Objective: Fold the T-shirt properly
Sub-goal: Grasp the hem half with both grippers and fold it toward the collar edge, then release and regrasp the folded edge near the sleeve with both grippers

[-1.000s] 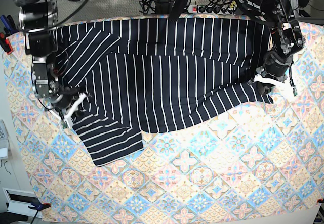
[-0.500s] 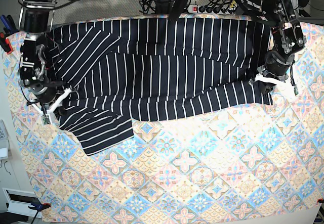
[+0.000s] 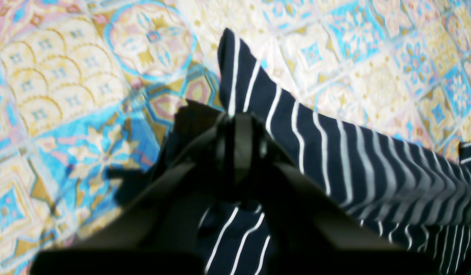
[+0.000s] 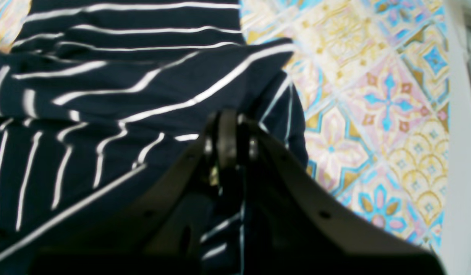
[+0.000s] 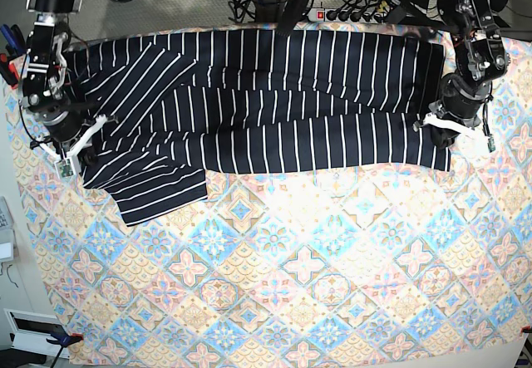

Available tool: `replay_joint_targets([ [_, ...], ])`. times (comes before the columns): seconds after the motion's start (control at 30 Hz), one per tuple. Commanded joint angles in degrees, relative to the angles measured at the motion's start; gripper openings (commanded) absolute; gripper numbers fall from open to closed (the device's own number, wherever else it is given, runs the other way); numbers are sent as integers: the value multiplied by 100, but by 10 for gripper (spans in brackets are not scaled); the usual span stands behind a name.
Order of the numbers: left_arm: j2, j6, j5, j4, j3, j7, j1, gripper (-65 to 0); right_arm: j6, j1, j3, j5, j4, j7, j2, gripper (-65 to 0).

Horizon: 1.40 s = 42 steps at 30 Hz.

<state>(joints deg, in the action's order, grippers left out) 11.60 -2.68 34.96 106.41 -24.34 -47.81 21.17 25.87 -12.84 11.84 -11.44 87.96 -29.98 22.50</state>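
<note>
In the left wrist view, the left end effector [image 3: 239, 131] is pinched together on a corner of the striped T-shirt [image 3: 334, 152], a pointed tip of cloth standing up past the jaws while the rest trails off to the right over the patterned tablecloth [image 3: 67, 95]. In the right wrist view, the right end effector [image 4: 227, 141] is likewise clamped on a bunched fold of the T-shirt [image 4: 124, 95] near its edge, with tablecloth [image 4: 373, 114] showing to the right. In the base view, the T-shirt [image 5: 274, 102] lies stretched as a long band across the far part of the bench, held taut between the left end effector [image 5: 449, 123] at that view's right end and the right end effector [image 5: 75, 148] at its left end; one sleeve [image 5: 158, 189] juts toward the camera near the right end effector. Judging by this, the lower edge appears brought up into a first lengthwise fold, but the sleeve is untucked and the crosswise folds look undone, so the task seems early to midway.
</note>
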Motion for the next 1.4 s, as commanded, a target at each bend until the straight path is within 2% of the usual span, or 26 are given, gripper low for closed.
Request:
replay_joint_targets([
  [0.0, 155, -97, 16, 106, -32, 100, 68, -650, -7, -74, 113, -56, 175, 110, 101, -643],
  [0.17, 392, -203, 16, 106, -41, 109, 314, -650, -7, -479, 201, -91, 465, 110, 93, -643],
  [0.43, 682, -203, 7, 106, -85, 91, 437, -650, -7, -988, 500, -627, 659, 119, 93, -643],
  [0.57, 691, -203, -2, 89, -287, 74, 437, -650, -7, -1173, 500, -627, 711, 154, 93, -643],
  [0.8, 761, -203, -19, 62, -243, 74, 560, -650, -7, -1498, 456, -636, 905, 154, 93, -643],
  [1.37, 770, -203, -10, -1467, -50, 74, 551, -650, -7, -1560, 447, -618, 896, 127, -180, -643],
])
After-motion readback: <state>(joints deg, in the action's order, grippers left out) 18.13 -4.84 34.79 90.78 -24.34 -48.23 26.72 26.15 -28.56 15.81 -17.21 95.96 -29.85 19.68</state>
